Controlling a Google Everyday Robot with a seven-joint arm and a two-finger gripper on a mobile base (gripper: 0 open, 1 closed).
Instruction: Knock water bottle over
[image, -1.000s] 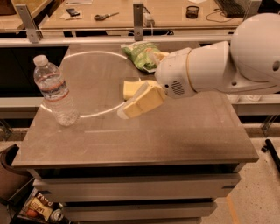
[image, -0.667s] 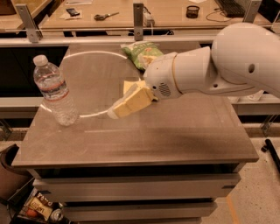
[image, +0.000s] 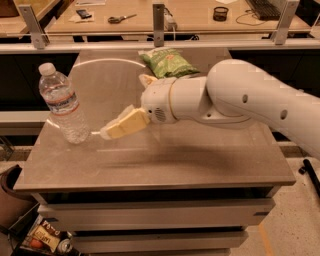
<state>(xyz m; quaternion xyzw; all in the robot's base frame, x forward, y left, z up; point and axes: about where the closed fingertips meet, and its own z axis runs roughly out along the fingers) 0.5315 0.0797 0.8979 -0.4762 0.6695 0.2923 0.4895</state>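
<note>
The water bottle (image: 62, 104) is clear ribbed plastic with a white cap and a white-red-blue label band. It stands upright near the left edge of the grey table (image: 165, 160). My gripper (image: 108, 132) has yellowish-cream tips and reaches leftward from the white arm (image: 235, 97). It is low over the table, just right of the bottle's lower half, with a small gap between them. It holds nothing that I can see.
A green chip bag (image: 167, 62) lies at the back middle of the table, behind the arm. A small yellow piece (image: 147, 79) shows just behind the wrist. A metal rail (image: 160, 46) runs along the back edge. Clutter lies on the floor at lower left (image: 45, 235).
The arm has swung left and the gripper has come closer to the bottle and lower. The bottle has stayed upright in place.
</note>
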